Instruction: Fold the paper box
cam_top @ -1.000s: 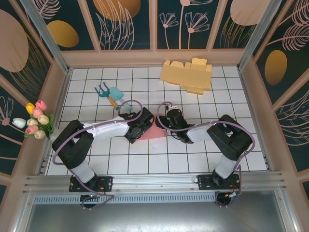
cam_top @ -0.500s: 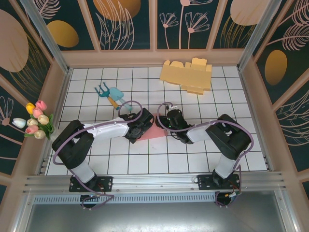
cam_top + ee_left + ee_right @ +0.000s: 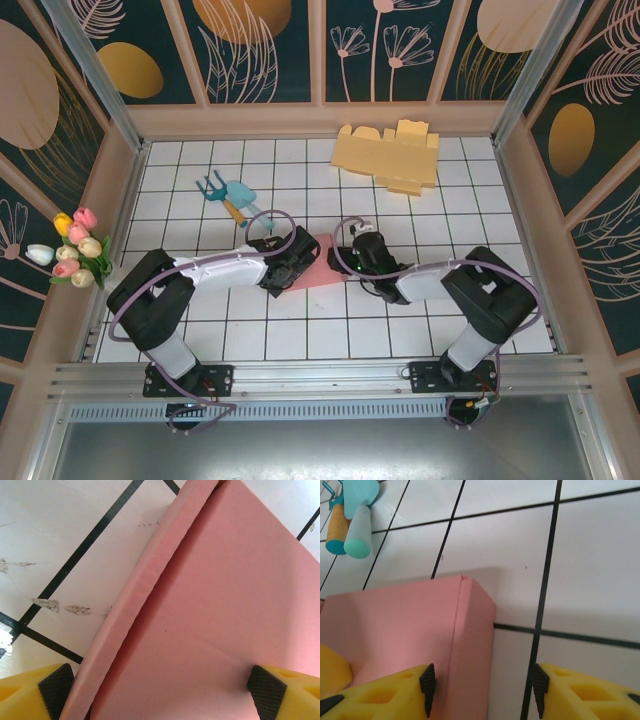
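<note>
Noting the pink paper box (image 3: 318, 272) at the middle of the table (image 3: 500, 200), with the left gripper (image 3: 288, 262) at its 9 o'clock and the right gripper (image 3: 347, 262) at its 3 o'clock. We judge the fold nearly done: the edge walls are creased up and the top panel is down over them, all but closed.

The left wrist view shows its jaws spread wide, straddling panel and raised wall, clamping nothing. The right wrist view shows jaws half spread around a folded corner wall with bare tile beside the outer pad, so no pinch. It also catches the teal tools (image 3: 355, 525) at 11 o'clock. Overhead adds a yellow flat blank (image 3: 390, 155) at 1 o'clock, well apart.
</note>
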Controlling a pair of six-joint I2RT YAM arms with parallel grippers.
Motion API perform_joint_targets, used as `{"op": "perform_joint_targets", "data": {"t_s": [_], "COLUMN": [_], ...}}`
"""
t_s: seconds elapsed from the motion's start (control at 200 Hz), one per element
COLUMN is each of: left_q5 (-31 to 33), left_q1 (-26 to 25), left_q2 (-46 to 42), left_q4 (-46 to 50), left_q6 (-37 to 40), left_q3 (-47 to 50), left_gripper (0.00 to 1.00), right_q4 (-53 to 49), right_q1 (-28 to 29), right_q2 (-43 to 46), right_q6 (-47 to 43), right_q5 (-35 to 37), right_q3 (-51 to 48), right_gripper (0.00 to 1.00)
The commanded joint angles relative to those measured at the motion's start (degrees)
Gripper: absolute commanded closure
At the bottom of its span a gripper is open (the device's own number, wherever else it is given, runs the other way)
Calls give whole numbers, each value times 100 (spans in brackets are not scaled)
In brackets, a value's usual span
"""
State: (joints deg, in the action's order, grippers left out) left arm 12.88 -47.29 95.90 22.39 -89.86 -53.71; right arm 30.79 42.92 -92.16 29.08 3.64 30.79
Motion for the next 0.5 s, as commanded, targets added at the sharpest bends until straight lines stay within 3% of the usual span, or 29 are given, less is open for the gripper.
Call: {"op": "perform_joint_targets", "data": {"t_s": [0.0, 0.225, 0.495], "left_q5": [-75, -97, -118], "left_q1": [3, 1, 1], "left_q2": [382, 406, 410], "left_q4": [432, 413, 423], "left_q6": [-84, -75, -84], "left_q3": [329, 315, 313], "left_gripper": [8, 8, 8], "right_q4": [-559, -763, -536], "right_q1": [91, 363, 525], "right_q2": [381, 954, 948], "right_q6": [70, 181, 237], "right_q5": [-142, -143, -249], "right_q3": [-235, -495, -618], "right_gripper": [44, 50, 55]}}
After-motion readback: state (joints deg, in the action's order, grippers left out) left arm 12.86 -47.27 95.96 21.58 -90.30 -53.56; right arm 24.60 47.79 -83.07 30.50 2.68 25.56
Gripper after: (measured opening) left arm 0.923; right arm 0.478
